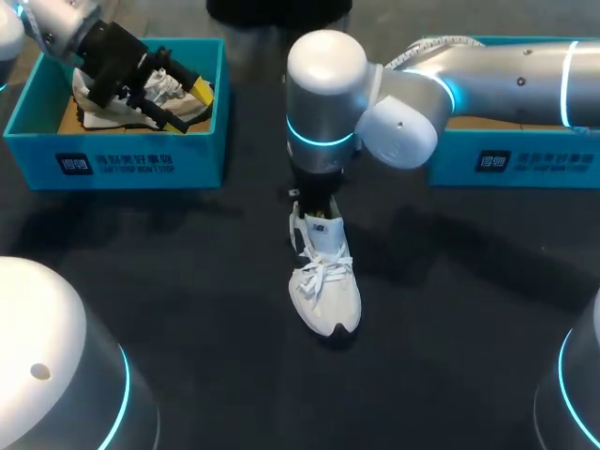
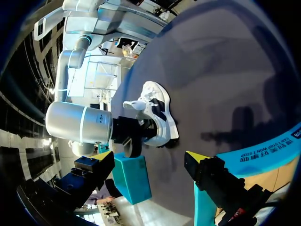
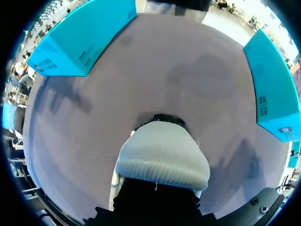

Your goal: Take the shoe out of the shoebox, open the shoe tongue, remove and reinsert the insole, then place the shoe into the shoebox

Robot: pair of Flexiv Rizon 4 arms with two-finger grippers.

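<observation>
The table [image 1: 187, 309] has a dark, matte, uniform top, with soft shadows falling across its surface.

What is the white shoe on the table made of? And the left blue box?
White shoe: probably soft knit fabric, matte, with a ribbed edge and woven laces. Blue box: likely matte cardboard, with thin flat walls and brown inside.

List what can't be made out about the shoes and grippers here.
Right gripper: shut, but fingertips hidden; head view, its arm covers it; right wrist view, the white shoe blocks it.
Insole: that shoe's inside is hidden, every view.
Second shoe in the left box: head view, left gripper covers much.
</observation>
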